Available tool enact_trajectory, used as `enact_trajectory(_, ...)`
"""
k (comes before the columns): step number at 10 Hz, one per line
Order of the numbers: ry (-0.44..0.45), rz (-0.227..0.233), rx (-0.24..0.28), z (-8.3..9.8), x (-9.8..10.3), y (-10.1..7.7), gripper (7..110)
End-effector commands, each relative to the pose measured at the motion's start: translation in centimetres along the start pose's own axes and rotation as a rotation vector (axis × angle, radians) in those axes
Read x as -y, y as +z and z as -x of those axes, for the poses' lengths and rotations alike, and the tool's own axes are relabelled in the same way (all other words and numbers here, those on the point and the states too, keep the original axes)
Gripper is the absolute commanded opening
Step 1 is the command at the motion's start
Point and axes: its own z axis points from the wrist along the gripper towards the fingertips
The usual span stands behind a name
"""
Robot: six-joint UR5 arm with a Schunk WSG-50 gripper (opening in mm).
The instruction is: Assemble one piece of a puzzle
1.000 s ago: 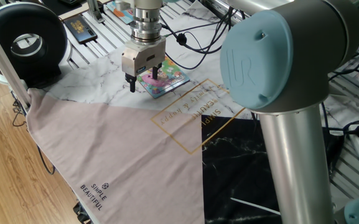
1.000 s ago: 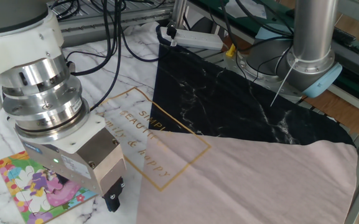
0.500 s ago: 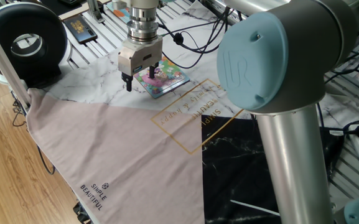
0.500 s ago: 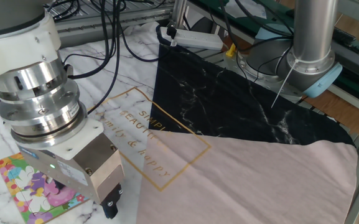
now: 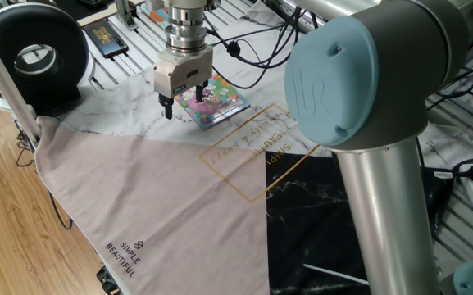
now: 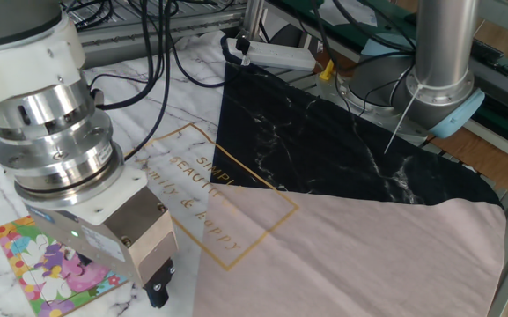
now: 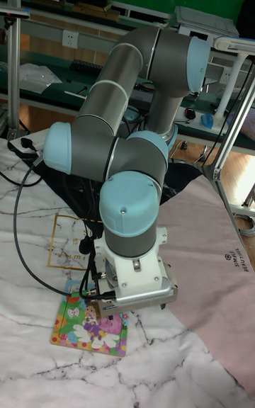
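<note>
The puzzle (image 5: 218, 102) is a small square board with a pink, yellow and green cartoon picture, lying on the marbled cloth; it also shows as the puzzle (image 6: 40, 262) and the puzzle (image 7: 88, 326). My gripper (image 5: 184, 105) hangs low over the board's left edge, its two dark fingers apart and nothing visible between them. In the other fixed view only one finger (image 6: 158, 289) shows, just off the board's corner. The gripper body hides the fingers in the tall view. I cannot make out the piece in any view.
A grey-pink cloth (image 5: 154, 205) and a black marbled cloth (image 5: 334, 238) cover the near table. A black round device (image 5: 35, 53) stands far left, cables (image 5: 248, 53) trail behind the board, and a power strip (image 6: 276, 55) lies at the back. The arm's base (image 6: 443, 97) stands beyond.
The gripper has slid a little to the left and away along the puzzle's edge, uncovering more of the picture. Its fingers keep the same spread.
</note>
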Motion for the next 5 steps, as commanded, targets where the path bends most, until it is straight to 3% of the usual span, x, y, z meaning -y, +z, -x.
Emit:
enact_trajectory(1,-0.038,-0.049,0.053,1.3,1.0,-0.6,88)
enact_trajectory(3,-0.079,-0.126,0.109,3.0,2.8,-0.7,88)
enact_trajectory(5,-0.076,-0.117,0.123,3.4,2.6,-0.7,88)
